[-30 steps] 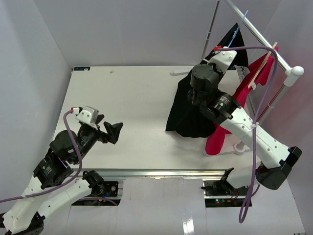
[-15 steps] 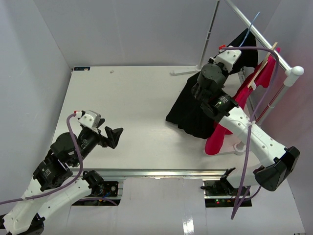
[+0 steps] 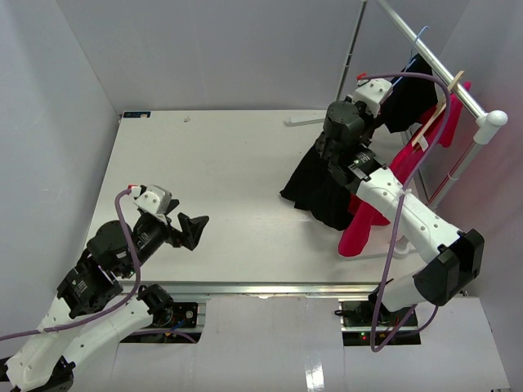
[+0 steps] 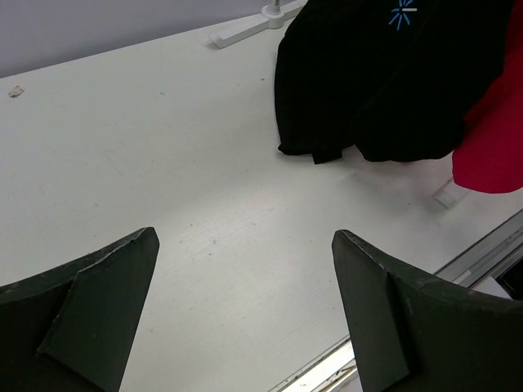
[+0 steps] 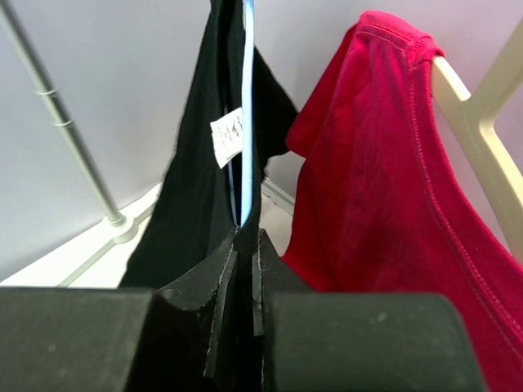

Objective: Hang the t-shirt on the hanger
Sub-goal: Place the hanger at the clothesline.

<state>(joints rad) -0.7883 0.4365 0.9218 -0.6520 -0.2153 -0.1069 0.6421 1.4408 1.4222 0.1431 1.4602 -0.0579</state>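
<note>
Pinching the light-blue wire hanger (image 5: 248,82) in the right gripper (image 5: 243,238), up by the clothes rail (image 3: 400,25), with the black t-shirt (image 5: 188,204) draped over it. Holding the left gripper (image 4: 243,237) spread wide above the table (image 4: 122,163)

The right end effector (image 3: 391,84) has swung down and back toward the rail (image 3: 437,65), carrying the hanger (image 3: 419,34) with it, and the blue hook still shows right at the rail, though whether it is hooked on cannot be told. The t-shirt (image 3: 323,184) has shifted too, its hem drawn in and pulled back across the worktop (image 3: 221,163). The left end effector (image 3: 194,230) has barely moved.
</note>
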